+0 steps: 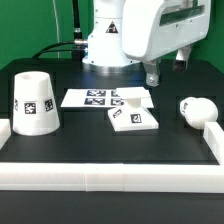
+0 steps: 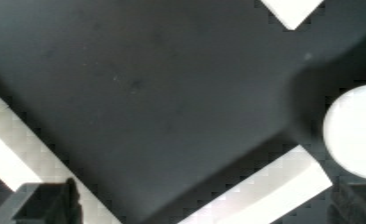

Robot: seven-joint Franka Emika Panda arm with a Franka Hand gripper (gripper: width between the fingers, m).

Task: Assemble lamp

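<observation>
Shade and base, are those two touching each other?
Apart. In the exterior view the shade stands at the exterior view's left and the base near the middle, with a stretch of bare black table between them.

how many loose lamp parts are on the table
3: the shade at the exterior view's left, the square base near the middle beside the marker board, the bulb at the exterior view's right. None looks hidden.

Robotics lab bench. Thin flat white marker board [image 1: 95, 98] with black-and-white tags on matte black table top [image 1: 100, 150]. Behind board: white robot arm [image 1: 108, 38], black cables [image 1: 58, 46], green backdrop [image 1: 35, 20]. Beside board: white tapered plastic shade [image 1: 34, 102], tagged too. In front of board: white raised rim [image 1: 110, 178].
</observation>
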